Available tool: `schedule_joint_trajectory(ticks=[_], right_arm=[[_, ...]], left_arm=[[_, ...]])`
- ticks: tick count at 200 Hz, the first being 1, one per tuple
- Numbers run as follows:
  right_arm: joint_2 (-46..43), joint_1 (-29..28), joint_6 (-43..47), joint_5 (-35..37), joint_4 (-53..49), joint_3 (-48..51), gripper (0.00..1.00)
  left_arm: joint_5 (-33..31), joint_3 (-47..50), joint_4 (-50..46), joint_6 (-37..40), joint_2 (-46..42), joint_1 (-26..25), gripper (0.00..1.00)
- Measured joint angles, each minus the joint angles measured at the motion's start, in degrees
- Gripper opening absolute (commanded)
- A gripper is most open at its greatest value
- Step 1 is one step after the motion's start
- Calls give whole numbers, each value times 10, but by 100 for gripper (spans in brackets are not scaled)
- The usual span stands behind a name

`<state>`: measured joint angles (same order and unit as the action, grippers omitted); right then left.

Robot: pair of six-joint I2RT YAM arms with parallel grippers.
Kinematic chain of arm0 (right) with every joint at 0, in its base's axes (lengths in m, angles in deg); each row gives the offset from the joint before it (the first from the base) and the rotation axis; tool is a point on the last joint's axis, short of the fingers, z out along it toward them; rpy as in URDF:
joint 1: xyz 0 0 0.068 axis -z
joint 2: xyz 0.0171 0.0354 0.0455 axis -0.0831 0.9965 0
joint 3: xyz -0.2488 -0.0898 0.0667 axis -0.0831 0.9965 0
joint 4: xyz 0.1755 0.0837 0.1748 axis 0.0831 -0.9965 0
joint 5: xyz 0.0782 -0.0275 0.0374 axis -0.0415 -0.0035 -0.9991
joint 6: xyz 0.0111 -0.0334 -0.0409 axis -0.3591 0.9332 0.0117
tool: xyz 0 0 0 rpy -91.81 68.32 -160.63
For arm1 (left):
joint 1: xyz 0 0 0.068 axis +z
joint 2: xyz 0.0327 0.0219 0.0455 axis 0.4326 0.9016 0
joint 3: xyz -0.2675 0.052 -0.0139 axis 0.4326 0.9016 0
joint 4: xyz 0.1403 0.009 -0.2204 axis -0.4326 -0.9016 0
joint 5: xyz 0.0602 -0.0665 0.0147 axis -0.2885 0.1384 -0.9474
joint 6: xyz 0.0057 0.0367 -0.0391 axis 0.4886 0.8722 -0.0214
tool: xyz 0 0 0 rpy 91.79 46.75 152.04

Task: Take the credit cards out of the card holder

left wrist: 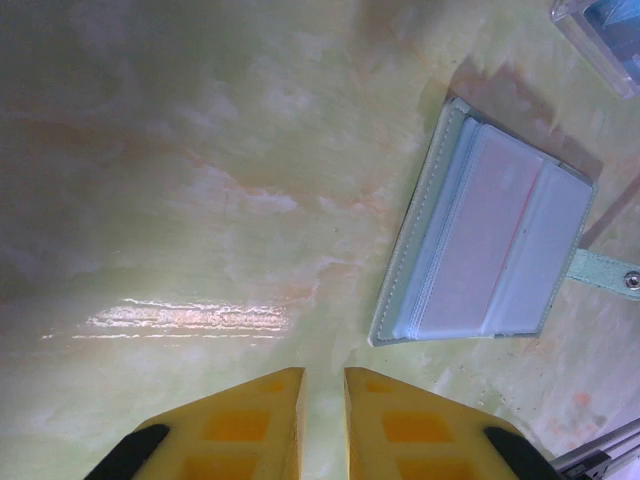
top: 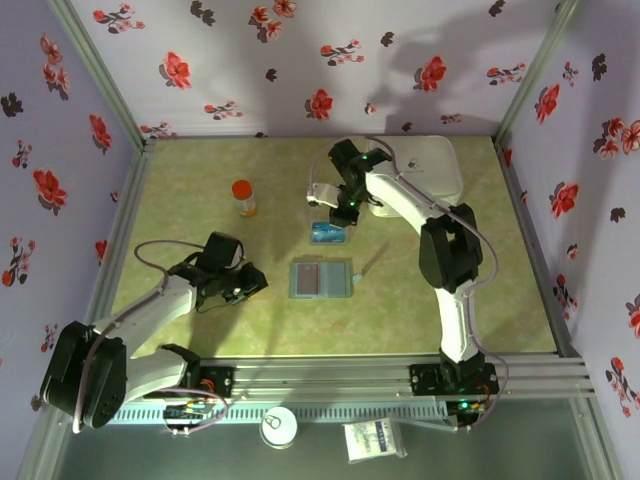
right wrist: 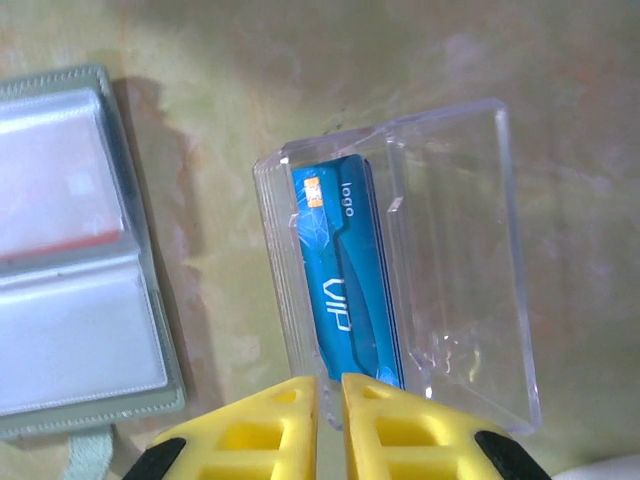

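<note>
Near rail: small round tin (top: 278,427) and a white packet (top: 375,438) lie in front of the arm bases, off the worktop (top: 200,180).

Left gripper (top: 258,284) (left wrist: 323,375) sits low over bare worktop, just left of the card holder and apart from it. Yellow fingers (left wrist: 250,420) are drawn almost together with a thin slit between them and nothing in it, so it is slightly open and empty.

Card holder (top: 321,278) (left wrist: 490,250) (right wrist: 70,250) lies flat and unfolded near the middle of the worktop, clear sleeves facing up. Its strap with snap (left wrist: 605,272) sticks out on the right-hand side. A reddish card (right wrist: 50,200) shows through one cloudy sleeve, inside the holder.

Just beyond the holder is a small clear plastic box (top: 328,233) (right wrist: 450,250), open side up. The blue-teal card (right wrist: 345,280), printed "VIP" and "logo", lies inside it, out of the holder.

Right gripper (top: 343,214) (right wrist: 330,385) hangs above the clear box. Its fingers (right wrist: 270,420) are close together with a narrow gap. They hold nothing. Cannot tell whether they are opening.

Farther back: an orange-capped bottle (top: 243,197) stands upright to the left, well apart from the box. A large white rounded case (top: 430,160) sits at the far right, partly behind the right arm.
</note>
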<state>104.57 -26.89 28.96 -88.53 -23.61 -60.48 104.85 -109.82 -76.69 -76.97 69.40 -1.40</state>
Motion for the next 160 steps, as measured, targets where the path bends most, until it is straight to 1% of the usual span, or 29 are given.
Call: schedule_joint_trajectory(ticks=[39,58,85,126,160], right_arm=[[-74,-16,-121,-9,104,112,22],[-110,-34,-190,-14,165,183,22],[-154,-59,-325,-12,256,281,23],[-191,-88,-550,27,359,365,23],[-252,-99,-706,31,455,463,22]], left_arm=[[14,-14,14,3,31,0,17],[20,-23,24,4,40,0,17],[29,-39,36,7,55,0,17],[41,-67,49,19,99,-7,17],[49,-87,61,22,133,-23,17]])
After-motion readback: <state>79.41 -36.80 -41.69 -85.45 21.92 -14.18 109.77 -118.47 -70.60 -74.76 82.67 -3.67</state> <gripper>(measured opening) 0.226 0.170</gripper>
